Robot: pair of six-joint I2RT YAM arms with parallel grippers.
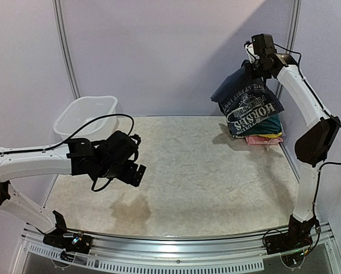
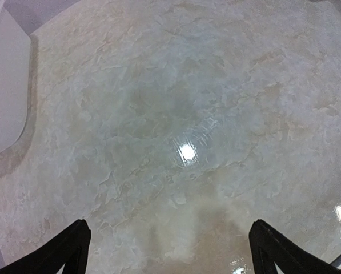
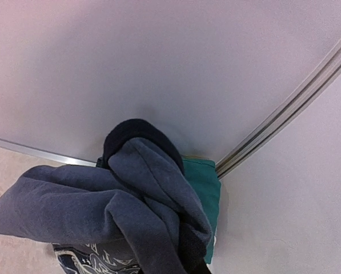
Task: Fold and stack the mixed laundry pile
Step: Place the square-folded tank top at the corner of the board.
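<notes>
Navy T-shirt [image 1: 249,105] beneath right tool [image 1: 253,67]

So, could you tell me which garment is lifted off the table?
The navy HORSES T-shirt, hanging from the right pincer; the green, yellow and pink garments lie piled beneath it.

The pale marbled surface [image 1: 204,171] carries a white plastic tub [image 1: 84,117] at its far left corner, a low pile of garments [image 1: 268,137] in teal, yellow and pink layers at its far right corner, and the left arm's brownish shadow [image 1: 130,208] left of centre towards its near edge.
</notes>
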